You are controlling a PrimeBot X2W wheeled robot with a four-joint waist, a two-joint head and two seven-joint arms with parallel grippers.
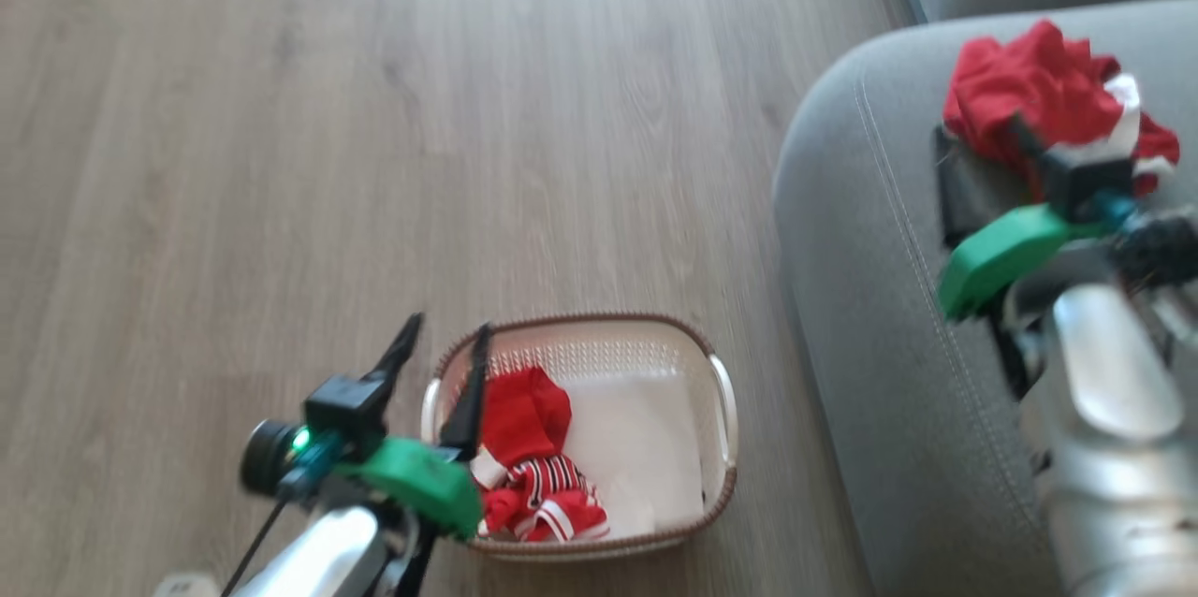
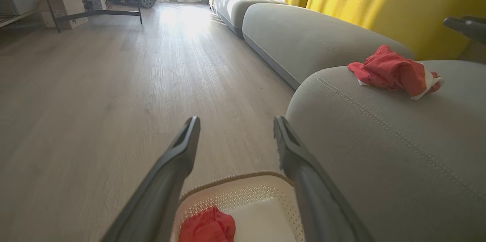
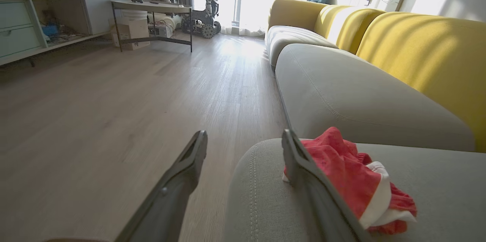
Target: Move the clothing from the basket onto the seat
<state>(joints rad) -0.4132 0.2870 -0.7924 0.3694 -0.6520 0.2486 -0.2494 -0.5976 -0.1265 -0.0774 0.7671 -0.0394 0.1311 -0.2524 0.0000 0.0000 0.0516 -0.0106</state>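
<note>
- Left gripper point(image 1: 447, 327) hangs over the left end of the basket point(image 1: 599, 349) with its fingers spread wide and nothing between them; in the head view one finger crosses the basket's rim.
- Right gripper point(image 3: 243, 134) is over the seat point(image 1: 870, 251), fingers also spread and holding nothing. Its right finger lies along the near edge of a red garment point(image 3: 341, 166) (whether it touches the cloth, I cannot tell).
- That red garment, with white trim, sits crumpled on top of the seat, near the rounded front edge and its double line of stitching.
- More clothing point(image 1: 533, 466) lies in the left half of the basket: bunched red fabric with black-and-white striped edging and white bands.
- Beside that heap the basket shows a white patch point(image 1: 636, 447) (cloth or bare bottom, I cannot tell).
- The basket stands upright on the wooden floor point(image 1: 281, 110), just beside the front of the seat but apart from it.
- A second grey cushion point(image 3: 341, 94) follows the seat along the sofa, with yellow backrests point(image 3: 417, 52) behind both.
</note>
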